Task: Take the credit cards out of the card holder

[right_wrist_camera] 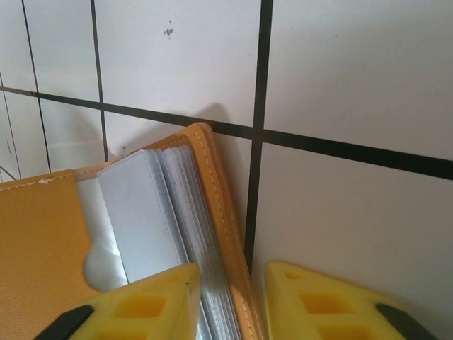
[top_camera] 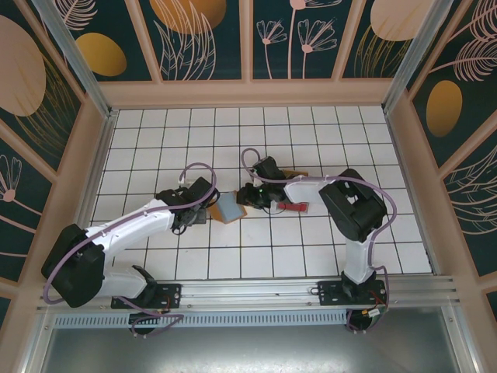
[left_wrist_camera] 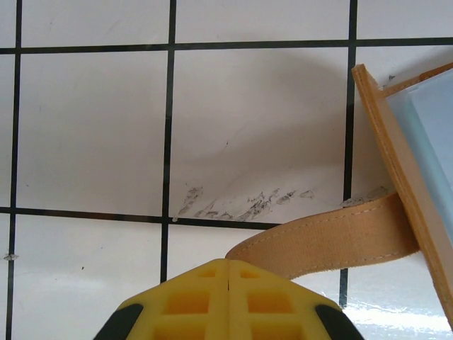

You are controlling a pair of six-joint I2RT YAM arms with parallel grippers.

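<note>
The card holder (top_camera: 229, 207) lay open on the table (top_camera: 311, 249), mid-width, between the two grippers. The left gripper (left_wrist_camera: 228, 283) had its fingertips pressed together over the tab (left_wrist_camera: 325, 237); whether it truly pinched the strap was hidden. The right gripper (right_wrist_camera: 230, 297) was spread astride the holder's right edge, with cover (right_wrist_camera: 219, 198) and pockets (right_wrist_camera: 152, 212) both between the fingers. Closing there would likely grab the whole stack rather than one card. A pull could then drag the holder free if the tab slipped.
</note>
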